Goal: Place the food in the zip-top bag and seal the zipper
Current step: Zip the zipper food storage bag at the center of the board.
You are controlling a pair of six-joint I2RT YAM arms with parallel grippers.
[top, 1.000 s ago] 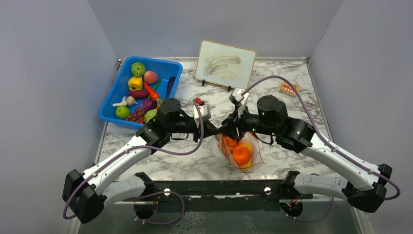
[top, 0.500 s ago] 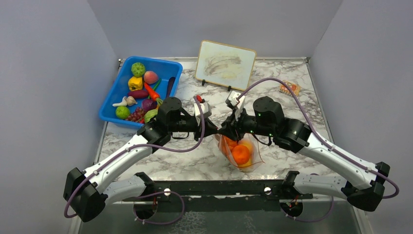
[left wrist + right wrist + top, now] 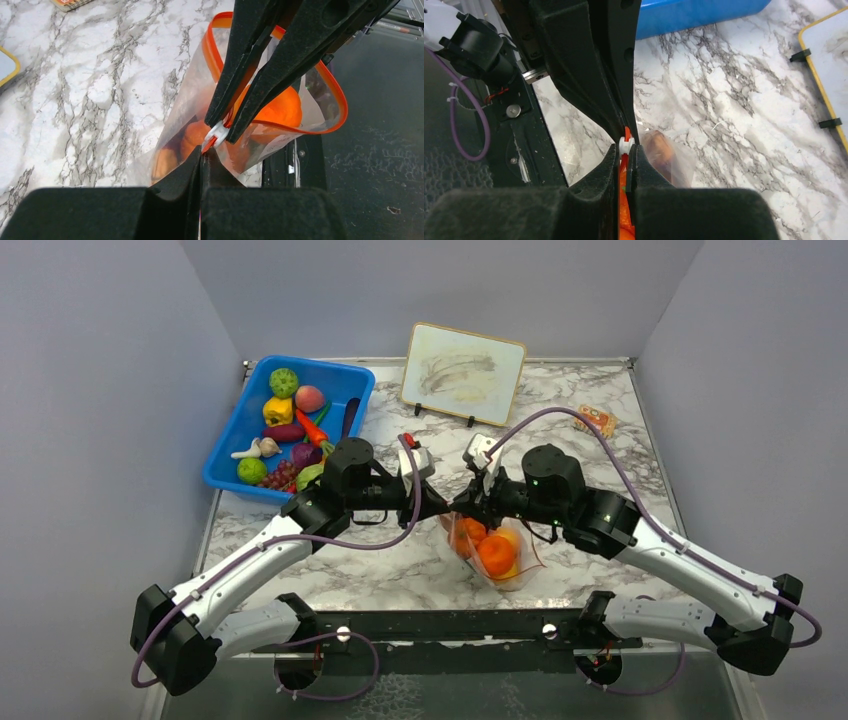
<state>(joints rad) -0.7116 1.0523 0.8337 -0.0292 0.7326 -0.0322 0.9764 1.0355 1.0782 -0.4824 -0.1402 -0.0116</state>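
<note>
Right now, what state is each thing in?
Bag: held by its mouth, open, oranges inside.
Zipper: unsealed, gaping in a loop.
Slider: pinched, at the left gripper's end.
Left gripper: shut on zipper.
Right gripper: shut on slider.
Bin: holds food.
Board: propped upright.

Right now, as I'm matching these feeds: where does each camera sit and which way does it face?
Top: above and behind the bases, looking down on table, bin, board and bag; both arms show, left pincer and right pincer meeting.
Left wrist: on the left arm, looking past its own shut fingers at the bag's open mouth.
Right wrist: on the right arm, facing the left arm and bin over its own fingers.
Shared: both wrist views show the white slider from opposite sides.
</note>
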